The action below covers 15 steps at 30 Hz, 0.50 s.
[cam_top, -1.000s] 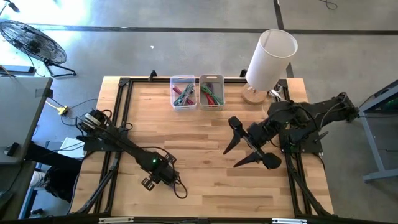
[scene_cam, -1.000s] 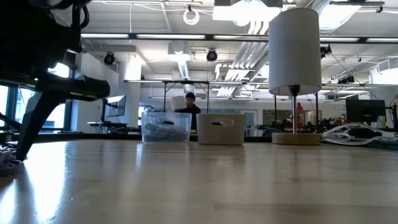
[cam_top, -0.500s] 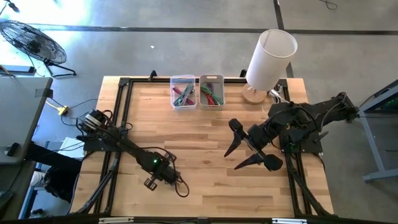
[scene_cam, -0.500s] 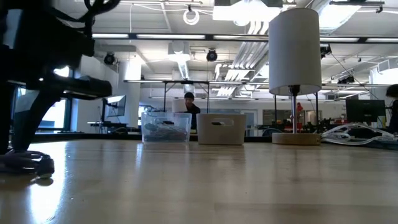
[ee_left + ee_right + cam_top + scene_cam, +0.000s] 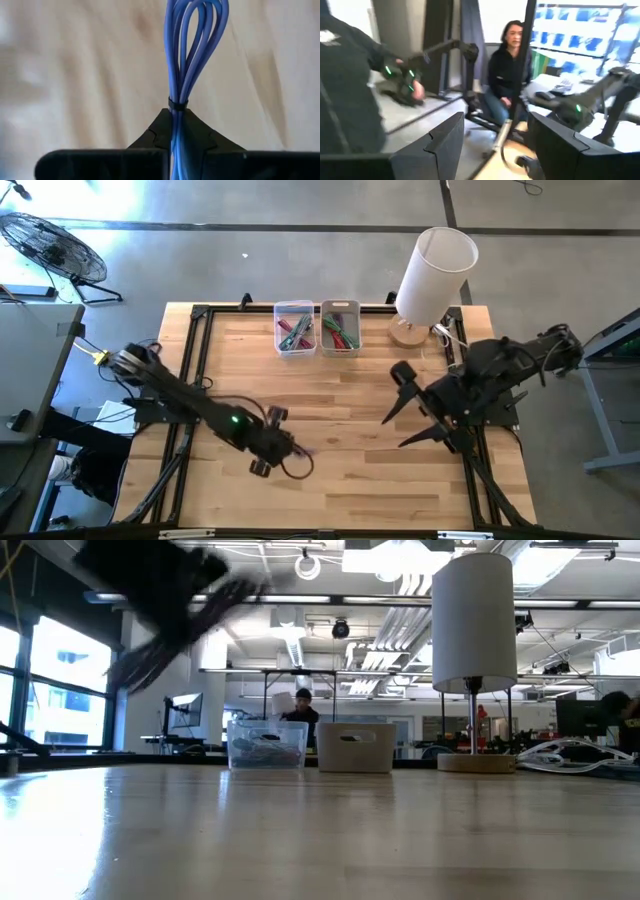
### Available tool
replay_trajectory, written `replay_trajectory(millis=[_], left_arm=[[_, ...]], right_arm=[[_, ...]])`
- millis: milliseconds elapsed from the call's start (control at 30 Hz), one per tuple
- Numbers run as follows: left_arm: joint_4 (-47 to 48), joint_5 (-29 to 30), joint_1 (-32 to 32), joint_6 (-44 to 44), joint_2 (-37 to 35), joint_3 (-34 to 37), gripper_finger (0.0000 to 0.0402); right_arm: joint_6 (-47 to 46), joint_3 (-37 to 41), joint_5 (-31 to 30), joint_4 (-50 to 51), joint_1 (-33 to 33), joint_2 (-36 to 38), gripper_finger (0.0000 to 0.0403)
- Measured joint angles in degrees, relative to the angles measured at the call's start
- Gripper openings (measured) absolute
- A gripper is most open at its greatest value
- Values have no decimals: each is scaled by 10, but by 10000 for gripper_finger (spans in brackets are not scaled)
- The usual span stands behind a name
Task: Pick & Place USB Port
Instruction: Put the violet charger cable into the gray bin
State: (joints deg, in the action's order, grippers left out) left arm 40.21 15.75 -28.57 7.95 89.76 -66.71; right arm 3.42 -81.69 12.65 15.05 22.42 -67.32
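Left tool (image 5: pixel 172 145) moved table-centre, clamping blue cable bundle (image 5: pixel 192 50), arm outstretched

One camera hung overhead and looked straight down on the whole table (image 5: pixel 330 395). Another sat at tabletop level, facing across to the far bins (image 5: pixel 268 743) and lamp (image 5: pixel 474 625), which both views shared. The left wrist camera peered closely at the tabletop; the right wrist's faced the room.
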Motion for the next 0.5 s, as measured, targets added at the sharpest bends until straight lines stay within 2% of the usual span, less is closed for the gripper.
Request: replay_trajectory(millis=[167, 267, 367, 500], left_arm=[[-65, 144, 7, -32, -106, -30, 14], [-136, 208, 8, -79, -161, -30, 14], [-221, 244, 9, -153, -206, -30, 14], [-336, 245, 9, -256, -230, -30, 13]], right_arm=[[84, 0, -88, 23, 26, 7, 212], [142, 0, -159, 29, 43, 4, 213], [189, 0, -233, 27, 54, -4, 211], [225, 0, -303, 12, 55, -18, 213]])
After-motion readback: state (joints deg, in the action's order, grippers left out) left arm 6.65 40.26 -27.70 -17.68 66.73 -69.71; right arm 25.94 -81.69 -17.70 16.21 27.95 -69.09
